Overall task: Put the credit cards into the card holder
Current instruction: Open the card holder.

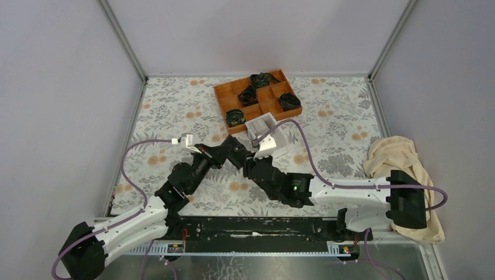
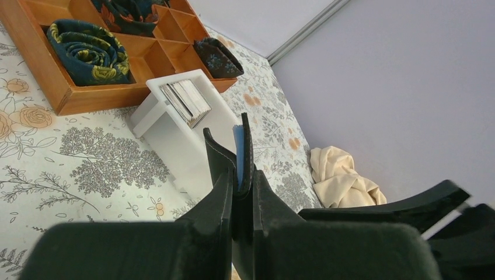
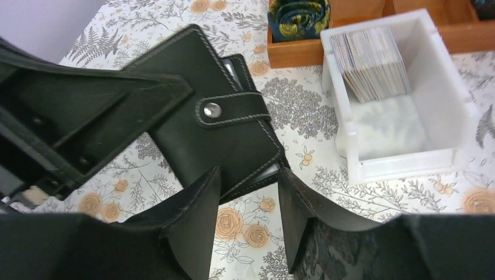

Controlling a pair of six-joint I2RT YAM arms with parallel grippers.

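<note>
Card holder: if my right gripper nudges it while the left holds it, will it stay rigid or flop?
Probably flops somewhat: the card holder looks like soft stitched leather, and its leaves gape in the left wrist view. The left gripper pinches just one edge, so a nudge from the open right gripper may pivot it. It looks thin, so likely light.

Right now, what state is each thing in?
card holder: folded, strap over the front, gripped by its edge.
left gripper: shut on the card holder.
right gripper: open, empty.
credit cards: stacked on edge in the white box.
white box: open-topped, upright.
</note>
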